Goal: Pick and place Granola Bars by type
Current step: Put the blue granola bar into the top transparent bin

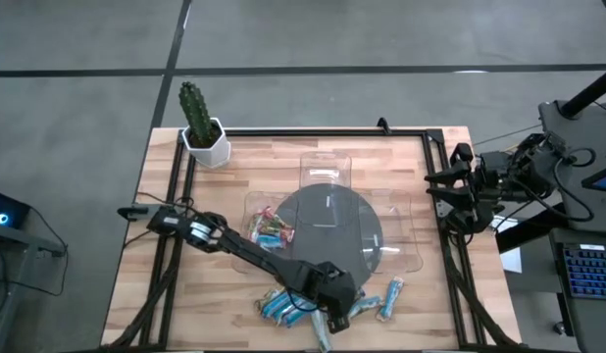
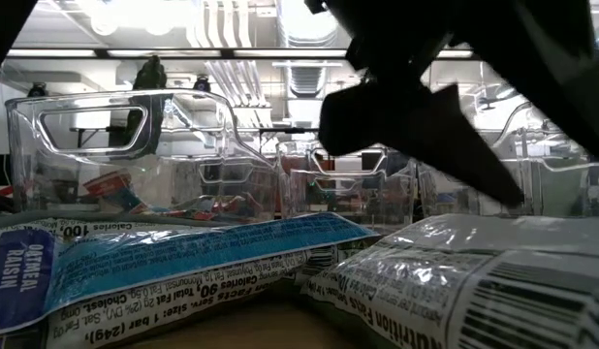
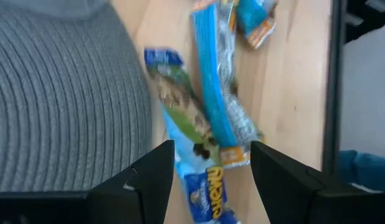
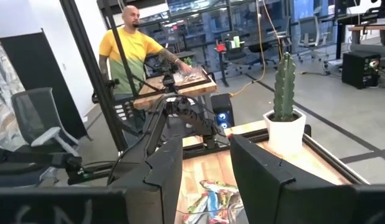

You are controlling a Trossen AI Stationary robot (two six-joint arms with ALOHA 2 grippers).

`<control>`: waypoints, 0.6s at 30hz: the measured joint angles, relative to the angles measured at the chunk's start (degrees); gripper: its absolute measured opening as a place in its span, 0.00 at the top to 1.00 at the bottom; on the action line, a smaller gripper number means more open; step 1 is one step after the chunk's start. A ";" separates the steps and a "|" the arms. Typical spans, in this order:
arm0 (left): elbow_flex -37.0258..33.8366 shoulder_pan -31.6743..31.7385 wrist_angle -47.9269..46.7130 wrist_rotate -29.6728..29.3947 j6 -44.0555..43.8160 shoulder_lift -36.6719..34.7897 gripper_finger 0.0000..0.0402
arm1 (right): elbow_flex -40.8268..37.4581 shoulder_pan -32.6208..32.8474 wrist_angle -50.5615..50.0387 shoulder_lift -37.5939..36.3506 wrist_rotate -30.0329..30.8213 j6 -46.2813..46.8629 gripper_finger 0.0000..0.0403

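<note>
Several blue and silvery granola bars (image 1: 283, 306) lie in a loose pile on the wood near the table's near edge, one (image 1: 391, 297) a little to the right. More bars with red wrappers (image 1: 274, 230) lie in a clear tray left of a grey round disc. My left gripper (image 1: 332, 299) hangs open over the pile. In the left wrist view its fingers (image 3: 211, 155) stand on either side of a blue bar (image 3: 192, 143), with another blue bar (image 3: 211, 87) and a silvery one (image 3: 239, 115) beside it. My right gripper (image 1: 442, 191) waits open at the table's right edge.
A grey round disc (image 1: 328, 230) lies in the table's middle, among clear plastic trays (image 1: 401, 235). A potted cactus (image 1: 200, 123) stands at the far left corner. A black frame rail (image 1: 450, 265) runs along the table's edges. A person (image 4: 127, 56) stands at another table beyond.
</note>
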 joint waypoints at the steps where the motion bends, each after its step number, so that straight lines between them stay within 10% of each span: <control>1: 0.00 -0.02 -0.10 0.14 -0.48 0.35 0.52 | 0.00 0.00 -0.16 0.00 0.01 0.08 0.68; 18: -0.02 -0.34 2.51 0.50 -3.99 3.36 0.52 | 0.00 0.01 -0.96 -0.02 -0.04 0.35 0.68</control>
